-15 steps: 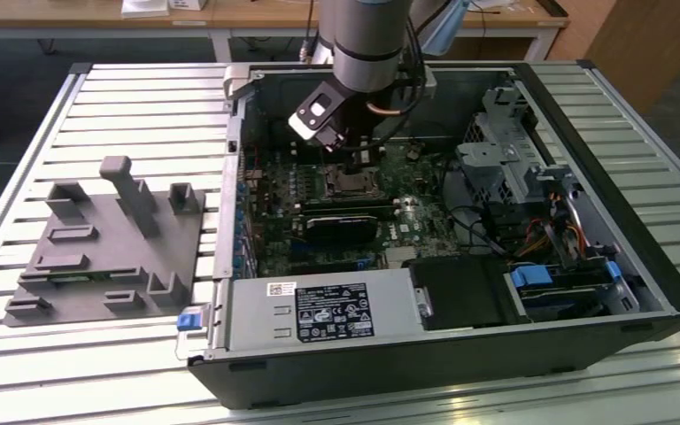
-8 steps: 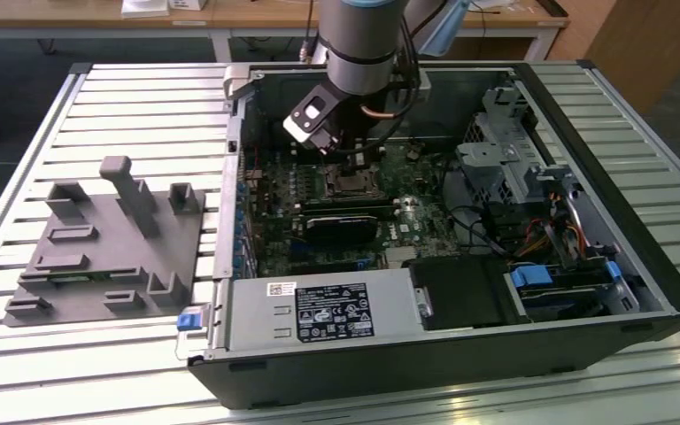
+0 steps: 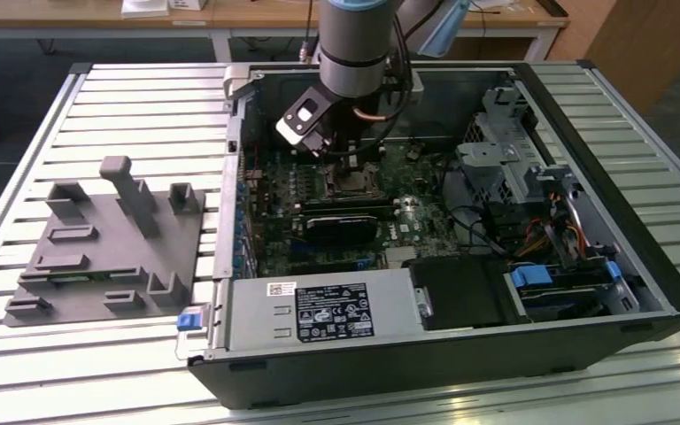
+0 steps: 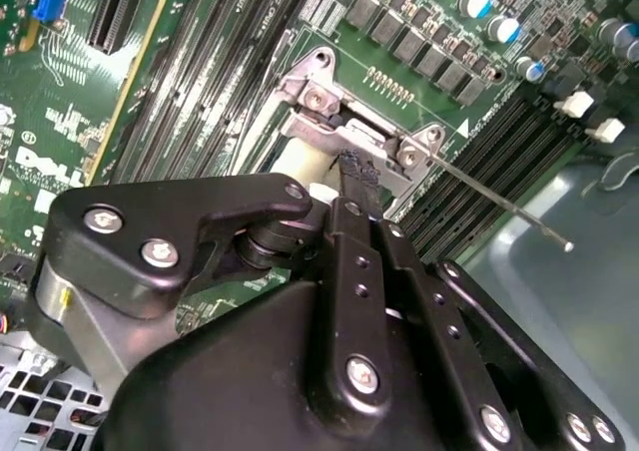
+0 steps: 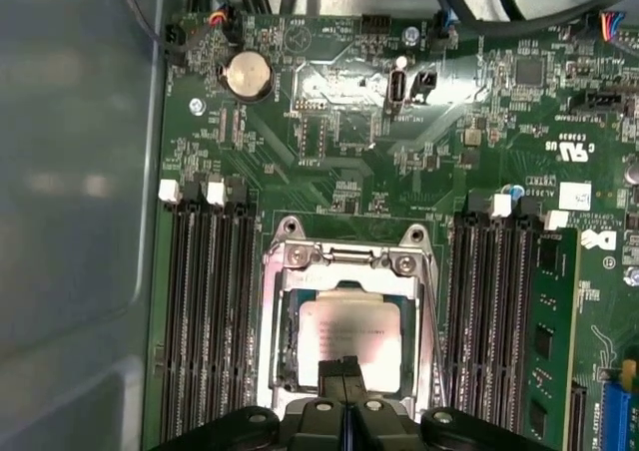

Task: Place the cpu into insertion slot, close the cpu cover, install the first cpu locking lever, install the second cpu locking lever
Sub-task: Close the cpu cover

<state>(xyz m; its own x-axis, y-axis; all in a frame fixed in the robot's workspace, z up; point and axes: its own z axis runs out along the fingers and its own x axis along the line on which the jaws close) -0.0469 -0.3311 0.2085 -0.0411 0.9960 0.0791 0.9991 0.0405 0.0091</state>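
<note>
Lying flat, face up, in the insertion slot [image 5: 288,346], the cpu [image 5: 347,326] sits under the clenched claw [image 5: 344,366].

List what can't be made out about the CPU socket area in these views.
- First wrist view: the gripper covers one edge of the cpu; whether they touch cannot be told.
- Second wrist view: the gripper's body hides most of the cpu cover and everything inside it.
- Exterior view: the insertion slot is too small to show whether it is covered.
</note>
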